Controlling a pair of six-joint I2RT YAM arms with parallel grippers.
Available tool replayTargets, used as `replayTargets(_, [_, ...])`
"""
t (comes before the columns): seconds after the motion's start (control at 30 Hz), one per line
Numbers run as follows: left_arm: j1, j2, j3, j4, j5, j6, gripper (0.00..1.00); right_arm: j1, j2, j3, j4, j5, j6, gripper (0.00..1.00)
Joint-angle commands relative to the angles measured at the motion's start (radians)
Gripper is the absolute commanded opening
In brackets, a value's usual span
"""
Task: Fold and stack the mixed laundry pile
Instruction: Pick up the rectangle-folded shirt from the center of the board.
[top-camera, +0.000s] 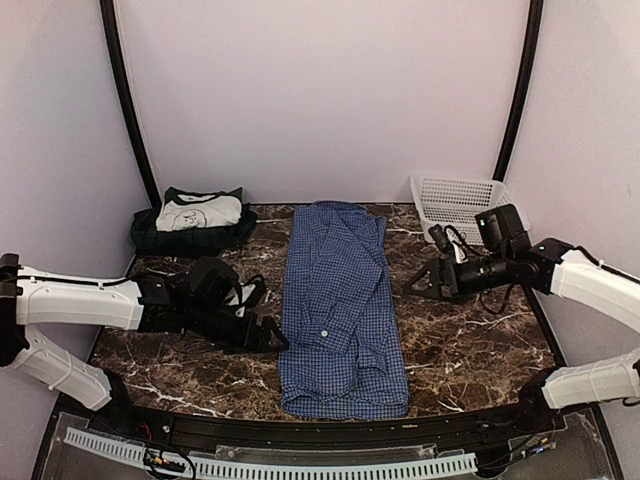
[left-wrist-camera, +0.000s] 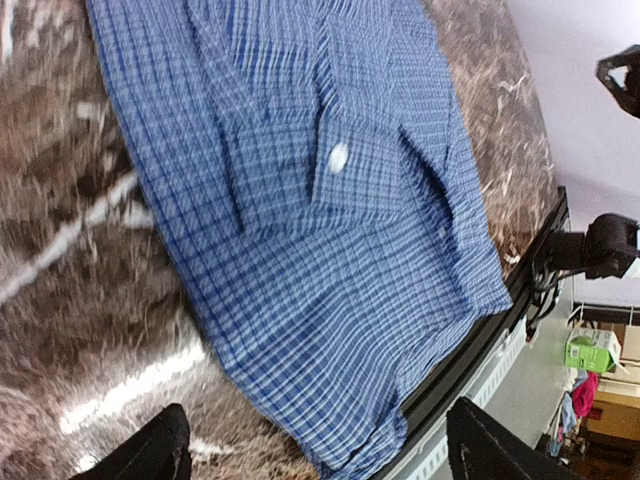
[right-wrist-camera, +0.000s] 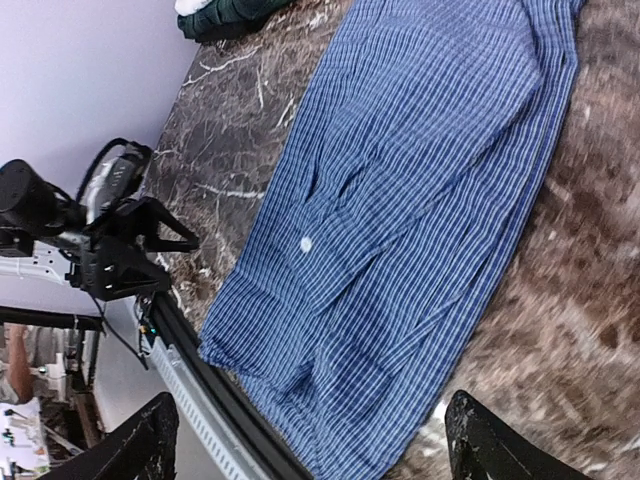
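- The shirt (top-camera: 342, 310) lies flat down the middle of the table (top-camera: 470, 340) as a long narrow strip, sleeves tucked in, its near hem close to the front rail
- The left gripper (top-camera: 272, 337) hangs just beside the shirt's left edge, jaws spread wide and empty
- The right gripper (top-camera: 412, 285) sits off the shirt's right side, well clear of the cloth, jaws also spread and holding nothing
- The shirt looks light, thin and limp; it will likely sag and slide on the polished stone, so a pinch at one point may drag the layers askew
- The best hold is judged to be the two near hem corners, one per gripper, pinching all the layers together
- Count: three garments, namely one shirt, one white top (top-camera: 198, 212) and one green plaid piece (top-camera: 195, 238) under it, stacked at the far left
- One basket (top-camera: 455, 195) stands at the far right
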Motion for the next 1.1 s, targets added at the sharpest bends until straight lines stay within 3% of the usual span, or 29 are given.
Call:
replayTargets(0.0, [-0.021,-0.049,-0.142,0.159,0.157,-0.156,0.84,0.074,-0.107,-0.118,-0.029,-0.056,0.149,0.89])
replayTargets(0.23, [-0.081,0.057,-0.129,0.168,0.149,-0.179,0.75,0.17,-0.081,-0.296,0.064,-0.113,0.245,0.81])
replayTargets(0.43, [-0.153,0.208,-0.065,0.106,0.141,-0.155,0.48,0.239,-0.017,-0.374,0.172,-0.125,0.308,0.74])
replayTargets(0.57, [-0.226,0.243,-0.057,0.028,0.1,-0.145,0.37,0.284,-0.014,-0.419,0.235,-0.133,0.363,0.66])
replayTargets(0.67, [-0.257,0.241,-0.09,-0.005,0.082,-0.16,0.36,0.32,-0.007,-0.447,0.27,-0.135,0.395,0.6])
replayTargets(0.83, [-0.258,0.15,-0.188,0.099,0.104,-0.223,0.43,0.351,0.0,-0.473,0.288,-0.126,0.407,0.54])
replayTargets(1.07, [-0.254,0.082,-0.197,0.136,0.055,-0.245,0.49,0.361,0.064,-0.505,0.368,-0.113,0.436,0.57])
